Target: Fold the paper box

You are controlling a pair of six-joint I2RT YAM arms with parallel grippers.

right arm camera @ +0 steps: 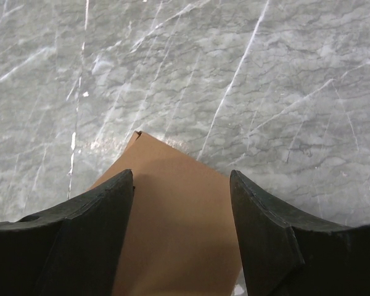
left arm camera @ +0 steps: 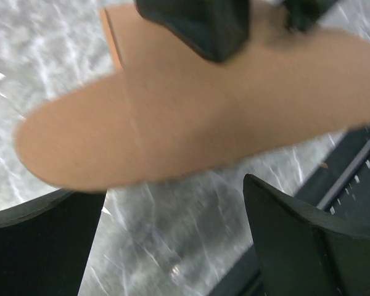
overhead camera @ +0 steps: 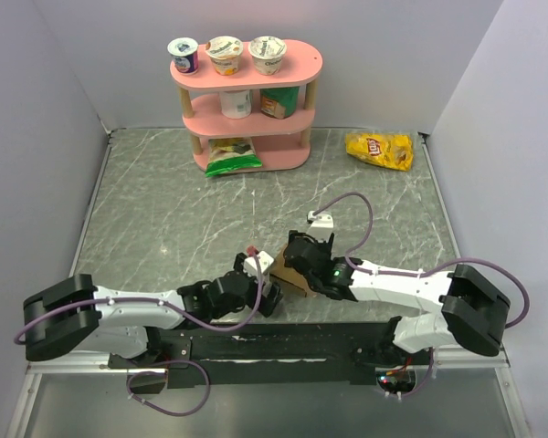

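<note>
The paper box (overhead camera: 287, 274) is a plain brown cardboard piece near the table's front, between my two grippers. In the left wrist view a rounded brown flap (left arm camera: 191, 123) fills the upper half, blurred. My left gripper (left arm camera: 172, 197) is open and empty just below that flap, with bare marble between its fingers (left arm camera: 296, 240). It sits left of the cardboard in the top view (overhead camera: 267, 294). My right gripper (right arm camera: 180, 179) is open, its fingers (right arm camera: 92, 222) straddling a flat brown panel (right arm camera: 179, 246). It sits over the cardboard's far side in the top view (overhead camera: 303, 248).
A pink shelf (overhead camera: 247, 73) with yogurt cups and a green bag stands at the back. A yellow chip bag (overhead camera: 379, 149) lies at the back right. A small white camera mount with a purple cable (overhead camera: 321, 217) is attached to the right gripper. A black rail (overhead camera: 283, 342) runs along the near edge.
</note>
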